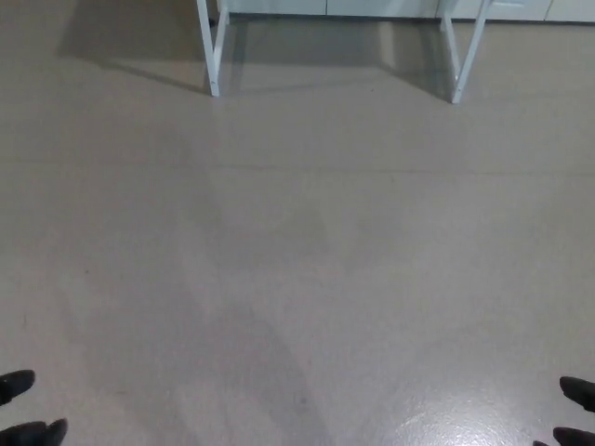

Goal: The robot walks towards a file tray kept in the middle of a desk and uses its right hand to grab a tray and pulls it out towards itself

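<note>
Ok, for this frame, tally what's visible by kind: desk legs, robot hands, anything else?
White desk legs: 2, left one and right one
Black robot hands: 2, left hand and right hand, only fingertips showing at the bottom corners
File trays: 0 in view
Total: 4

Counting from up here: two of my hands in view, my left hand (28,409) at the bottom left corner and my right hand (575,413) at the bottom right. On each I can make out two black fingertips, so four tips in all. Ahead, white desk legs (213,56): two, one on the left and one on the right. One grey floor (297,260) under everything. One bright glare patch (446,423) on it.
</note>
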You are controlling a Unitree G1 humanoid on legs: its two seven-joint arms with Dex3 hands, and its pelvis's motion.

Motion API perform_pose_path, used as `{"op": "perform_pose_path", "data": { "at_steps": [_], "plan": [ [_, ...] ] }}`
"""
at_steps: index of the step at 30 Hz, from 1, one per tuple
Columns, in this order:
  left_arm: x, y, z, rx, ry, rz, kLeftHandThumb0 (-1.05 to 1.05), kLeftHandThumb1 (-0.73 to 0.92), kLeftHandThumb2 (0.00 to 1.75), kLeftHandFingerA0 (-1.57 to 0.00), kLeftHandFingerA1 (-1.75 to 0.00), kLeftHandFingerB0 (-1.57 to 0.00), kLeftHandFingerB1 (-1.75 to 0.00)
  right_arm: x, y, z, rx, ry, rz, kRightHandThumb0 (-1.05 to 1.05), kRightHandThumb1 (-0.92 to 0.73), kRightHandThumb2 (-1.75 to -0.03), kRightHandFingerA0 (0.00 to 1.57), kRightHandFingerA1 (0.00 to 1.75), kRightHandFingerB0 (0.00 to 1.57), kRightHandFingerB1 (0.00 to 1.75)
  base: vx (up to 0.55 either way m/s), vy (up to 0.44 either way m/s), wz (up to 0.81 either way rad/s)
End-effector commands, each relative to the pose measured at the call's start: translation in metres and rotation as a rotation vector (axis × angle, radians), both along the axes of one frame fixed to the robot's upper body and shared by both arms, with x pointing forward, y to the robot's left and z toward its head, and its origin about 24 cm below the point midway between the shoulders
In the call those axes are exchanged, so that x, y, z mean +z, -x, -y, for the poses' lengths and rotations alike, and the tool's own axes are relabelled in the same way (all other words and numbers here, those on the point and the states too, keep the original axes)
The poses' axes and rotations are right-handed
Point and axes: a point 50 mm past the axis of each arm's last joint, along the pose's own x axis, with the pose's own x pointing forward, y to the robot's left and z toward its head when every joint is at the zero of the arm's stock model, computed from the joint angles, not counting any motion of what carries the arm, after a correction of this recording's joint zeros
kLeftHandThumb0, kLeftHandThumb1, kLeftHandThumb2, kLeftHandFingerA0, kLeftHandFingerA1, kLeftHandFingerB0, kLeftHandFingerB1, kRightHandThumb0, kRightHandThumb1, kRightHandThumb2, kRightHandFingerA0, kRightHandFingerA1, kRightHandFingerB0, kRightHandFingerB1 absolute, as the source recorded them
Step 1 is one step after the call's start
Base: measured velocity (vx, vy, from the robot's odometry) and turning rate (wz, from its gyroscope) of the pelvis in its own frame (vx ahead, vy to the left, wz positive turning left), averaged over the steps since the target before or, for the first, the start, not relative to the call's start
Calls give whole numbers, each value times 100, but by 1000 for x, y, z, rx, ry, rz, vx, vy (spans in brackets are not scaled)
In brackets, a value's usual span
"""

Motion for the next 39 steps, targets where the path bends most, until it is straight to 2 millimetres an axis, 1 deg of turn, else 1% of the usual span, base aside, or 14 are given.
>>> {"op": "perform_pose_path", "data": {
  "at_steps": [1,3,5,6,7,8,12,13,14,15,22,23,25,39],
  "plan": [
    [6,2,-5,-29,20,65,-32,27,87,-24,-89,-17,-69,4,3,2,2,-22,58,-21,-50,-55,53,58,37,49,0,0,0],
    [2,12,-6,-35,26,49,-28,23,94,-32,-71,-20,-62,1,12,1,7,-20,36,-23,-49,-55,53,57,38,50,0,0,0],
    [0,18,-5,-47,27,32,-35,26,86,-22,-90,-17,-69,-2,18,2,15,-26,23,-21,-50,-54,52,58,37,50,0,0,0],
    [-1,19,-3,-47,31,29,-28,22,94,-32,-70,-19,-62,-3,20,1,14,-36,22,-15,-33,-82,44,65,30,58,0,0,0],
    [-1,21,-3,-56,28,25,-29,23,94,-31,-70,-19,-61,-4,22,1,20,-25,13,-19,-50,-54,52,58,38,50,0,0,0],
    [-2,22,-2,-60,31,21,-33,26,88,-21,-91,-17,-70,-4,23,1,24,-26,10,-18,-49,-54,53,58,38,50,0,0,0],
    [-6,28,-1,-81,25,2,-39,22,91,-31,-78,-21,-66,-8,30,0,28,-34,-15,-19,-49,-54,55,58,37,49,0,0,0],
    [-6,29,-1,-76,29,0,-40,21,91,-32,-78,-22,-67,-9,31,0,38,-29,-22,-16,-32,-80,48,66,29,57,0,0,0],
    [-6,30,-1,-77,29,2,-40,22,90,-32,-77,-22,-66,-9,31,0,45,-28,-17,-17,-31,-80,48,66,29,57,0,0,0],
    [-6,30,-1,-84,29,4,-39,22,90,-33,-77,-21,-65,-9,31,0,47,-25,-15,-20,-48,-54,55,58,38,50,0,0,0],
    [-7,32,-2,-84,14,4,-36,23,88,-27,-90,-19,-70,-12,31,-1,74,-16,-20,-25,-47,-54,55,60,38,51,-4,-22,-1],
    [-7,32,-2,-82,18,6,-34,23,88,-27,-90,-19,-70,-12,31,-1,76,-16,-21,-21,-30,-79,50,67,30,58,0,0,0],
    [-7,33,-2,-81,22,2,-36,25,85,-28,-87,-20,-67,-12,32,-1,83,-14,-18,-25,-46,-54,56,61,38,51,47,-31,40],
    [-7,32,-3,-103,-1,-8,-36,22,91,-38,-76,-24,-65,-12,33,-1,111,8,-29,-25,-47,-54,61,62,39,51,171,282,-8]
  ]
}}
